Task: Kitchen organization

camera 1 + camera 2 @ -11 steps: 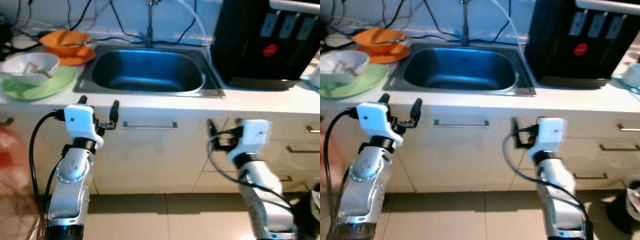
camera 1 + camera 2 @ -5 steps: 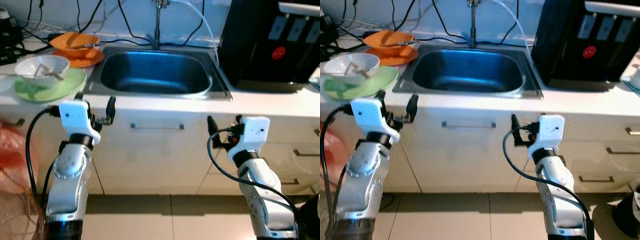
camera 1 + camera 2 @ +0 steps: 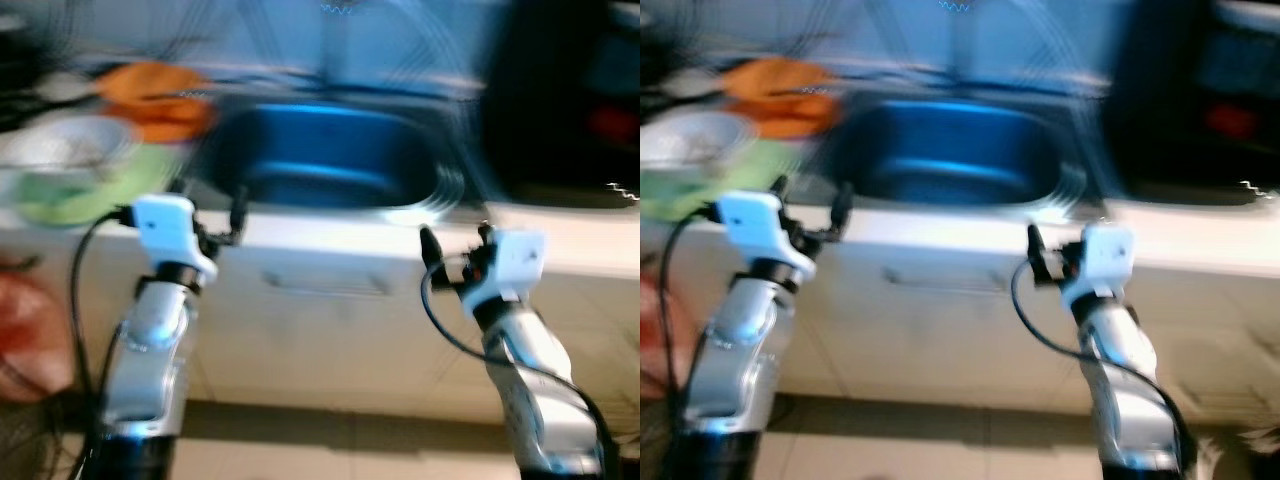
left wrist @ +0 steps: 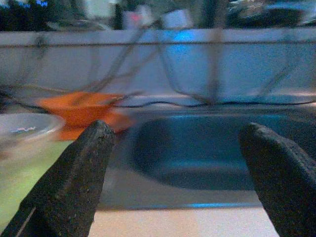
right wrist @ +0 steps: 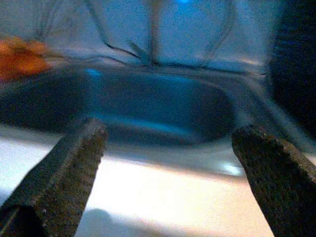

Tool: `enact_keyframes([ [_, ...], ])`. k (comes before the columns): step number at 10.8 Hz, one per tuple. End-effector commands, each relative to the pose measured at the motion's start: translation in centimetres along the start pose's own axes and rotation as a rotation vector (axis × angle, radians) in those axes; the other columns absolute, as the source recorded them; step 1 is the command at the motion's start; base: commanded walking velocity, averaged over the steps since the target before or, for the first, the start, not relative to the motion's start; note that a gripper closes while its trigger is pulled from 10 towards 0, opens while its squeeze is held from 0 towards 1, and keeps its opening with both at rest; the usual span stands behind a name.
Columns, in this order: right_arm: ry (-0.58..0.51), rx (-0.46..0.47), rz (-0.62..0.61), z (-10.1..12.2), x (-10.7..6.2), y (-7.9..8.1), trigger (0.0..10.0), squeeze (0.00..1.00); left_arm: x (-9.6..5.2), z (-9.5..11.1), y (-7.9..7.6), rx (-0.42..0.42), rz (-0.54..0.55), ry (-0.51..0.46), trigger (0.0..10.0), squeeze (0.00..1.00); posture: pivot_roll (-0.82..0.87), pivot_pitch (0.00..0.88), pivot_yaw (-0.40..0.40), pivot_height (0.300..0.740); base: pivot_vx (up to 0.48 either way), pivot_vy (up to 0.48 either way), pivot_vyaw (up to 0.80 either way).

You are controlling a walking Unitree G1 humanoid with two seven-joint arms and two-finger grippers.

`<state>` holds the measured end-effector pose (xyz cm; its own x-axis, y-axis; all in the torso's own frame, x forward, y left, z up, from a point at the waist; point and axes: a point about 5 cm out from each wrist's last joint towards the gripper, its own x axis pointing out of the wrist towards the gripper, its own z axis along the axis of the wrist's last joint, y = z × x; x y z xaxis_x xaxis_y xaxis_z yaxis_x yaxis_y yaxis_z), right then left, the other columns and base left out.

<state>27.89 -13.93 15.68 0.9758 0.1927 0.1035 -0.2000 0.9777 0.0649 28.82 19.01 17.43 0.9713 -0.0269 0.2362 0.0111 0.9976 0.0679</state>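
A humanoid robot faces a kitchen counter [image 3: 560,225], both head views smeared by camera motion where half a second earlier they were sharp. The whole scene has shifted, which suggests the robot is stepping or turning rather than anything on the counter moving; no dish has yet been touched, so the tidying looks barely begun.

The left end effector [image 3: 208,212] is raised at the counter's near edge, left of the sink [image 3: 330,165], its fingers spread wide and holding nothing. The right end effector [image 3: 455,245] hovers at the same edge to the sink's right, likewise open and empty.

The likely work lies far left: a white bowl [image 3: 65,150] on a green plate [image 3: 70,195], with orange dishes [image 3: 155,90] behind them, near the sink's left rim.

Blur hides the bowl's contents, the tap and the cables along the wall. The dark appliance [image 3: 560,110] at right is an indistinct mass, and a reddish shape [image 3: 25,330] at the left edge cannot be identified.
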Motion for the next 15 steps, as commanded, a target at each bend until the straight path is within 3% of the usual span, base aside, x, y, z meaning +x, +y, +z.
enact_keyframes([
  [1, 0.001, -0.012, -0.026, -0.02, -0.64, -0.96, 10.0, 0.00, 0.42, 0.39, -1.23, -0.024, -0.037, -0.012, 10.0, 0.00, 0.03, 0.000, -0.035, 0.740, 0.446, 0.000, 0.00],
  [7, -0.008, 0.000, -0.024, -0.07, -0.69, -0.79, 10.0, 0.00, 0.50, -0.01, -1.41, -0.050, -0.003, 0.020, 10.0, 0.00, 0.03, 0.000, -0.036, 0.740, 0.054, 0.000, 0.00],
  [11, -0.006, 0.004, -0.027, -0.17, -0.62, -0.79, 10.0, 0.00, 0.55, -0.26, -1.41, -0.055, -0.007, 0.040, 10.0, 0.00, 0.03, 0.000, -0.037, 0.740, 0.000, 0.361, 0.00],
  [15, -0.023, 0.003, -0.046, 0.34, -0.30, -0.95, 10.0, 0.00, 0.55, 0.61, -1.80, -0.016, -0.060, -0.011, 10.0, 0.00, 0.03, 0.000, -0.039, 0.740, 0.000, 0.000, 0.00],
])
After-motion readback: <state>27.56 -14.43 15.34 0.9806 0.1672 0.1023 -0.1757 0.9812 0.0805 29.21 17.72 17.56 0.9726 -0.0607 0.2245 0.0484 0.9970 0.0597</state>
